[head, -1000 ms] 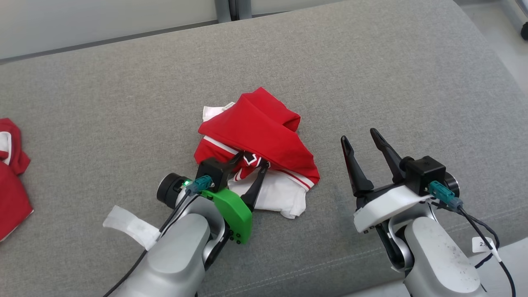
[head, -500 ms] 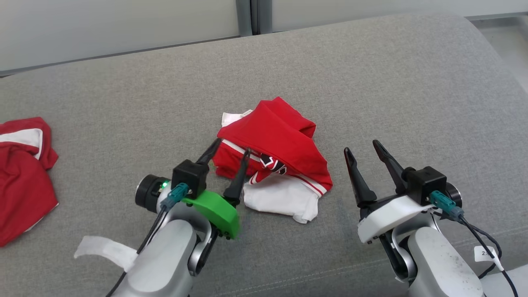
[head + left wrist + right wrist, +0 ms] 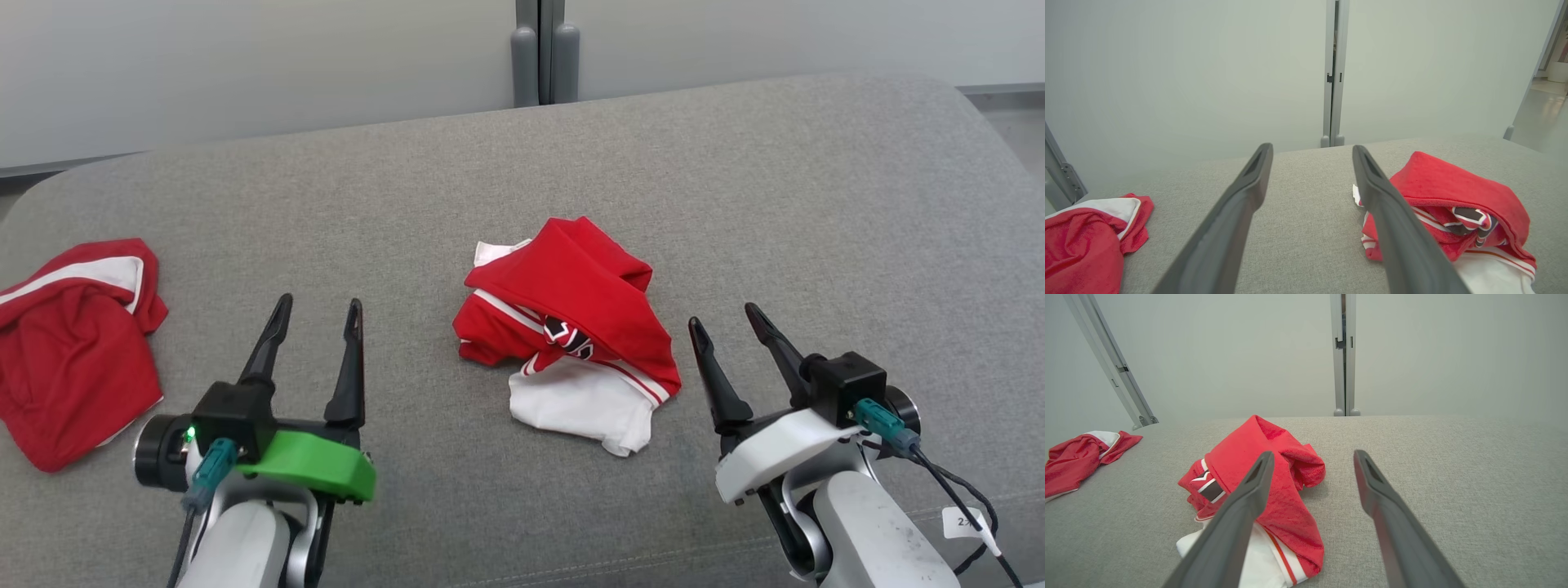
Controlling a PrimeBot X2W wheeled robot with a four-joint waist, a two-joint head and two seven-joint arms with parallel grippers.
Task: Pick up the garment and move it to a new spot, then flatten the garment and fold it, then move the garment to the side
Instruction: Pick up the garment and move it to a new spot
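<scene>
A crumpled red and white garment (image 3: 575, 327) lies in a heap in the middle of the grey cushion (image 3: 775, 204). In the left wrist view the garment (image 3: 1453, 208) sits to the right of my fingers; in the right wrist view the garment (image 3: 1274, 482) lies left of and behind the left finger. My left gripper (image 3: 317, 312) stands open and empty, well to the left of the heap. On the heap's right, close to its edge, my right gripper (image 3: 727, 318) is open and empty too.
A second red and white garment (image 3: 73, 343) lies bunched at the cushion's far left edge. A pale wall with a grey post (image 3: 539, 49) runs behind the cushion. Bare grey fabric lies between the two garments and to the right.
My left gripper let go of the garment, opened wide and drew back to the left. The head camera shifted, so the whole scene slid right and down. The right gripper stayed open.
</scene>
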